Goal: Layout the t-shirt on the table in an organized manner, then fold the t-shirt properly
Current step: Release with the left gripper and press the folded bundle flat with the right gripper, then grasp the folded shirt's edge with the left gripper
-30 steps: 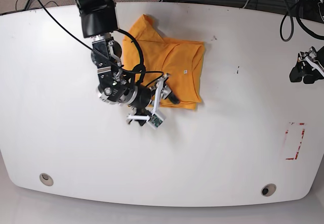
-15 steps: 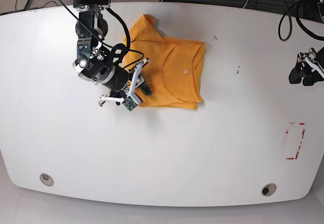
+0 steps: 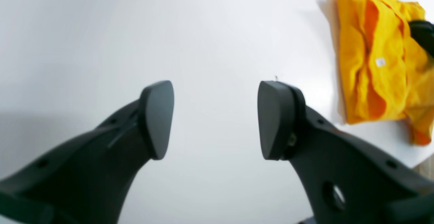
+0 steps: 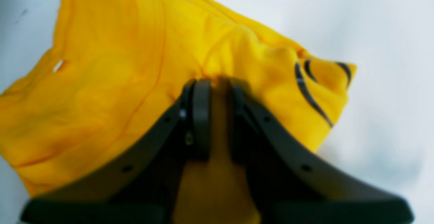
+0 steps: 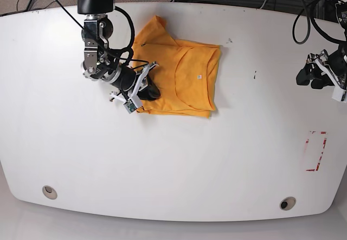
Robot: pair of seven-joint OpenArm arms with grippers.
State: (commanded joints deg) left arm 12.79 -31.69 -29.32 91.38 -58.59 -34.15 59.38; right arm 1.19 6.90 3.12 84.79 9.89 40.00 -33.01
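The orange-yellow t-shirt [image 5: 187, 77] lies bunched and partly folded on the far middle of the white table [image 5: 173, 159]. My right gripper [image 5: 148, 92] is at the shirt's near left edge and is shut on a pinch of its fabric. In the right wrist view the right gripper [image 4: 218, 115] clamps the t-shirt [image 4: 112, 81], with black lettering [image 4: 308, 88] on a raised fold beside it. My left gripper [image 5: 312, 77] hovers open at the table's right edge, far from the shirt. The left wrist view shows the left gripper [image 3: 213, 118] holding nothing, with the t-shirt [image 3: 373, 64] in the distance.
Two round metal grommets [image 5: 49, 192] [image 5: 287, 203] sit near the front edge. A red-white tape rectangle [image 5: 316, 151] is at the right. A small dark mark [image 5: 255, 76] lies right of the shirt. Cables [image 5: 303, 23] hang over the far edge.
My right arm swung left and back along the shirt's near edge, ending at its near left corner. The left gripper shifted slightly inward from the right edge.
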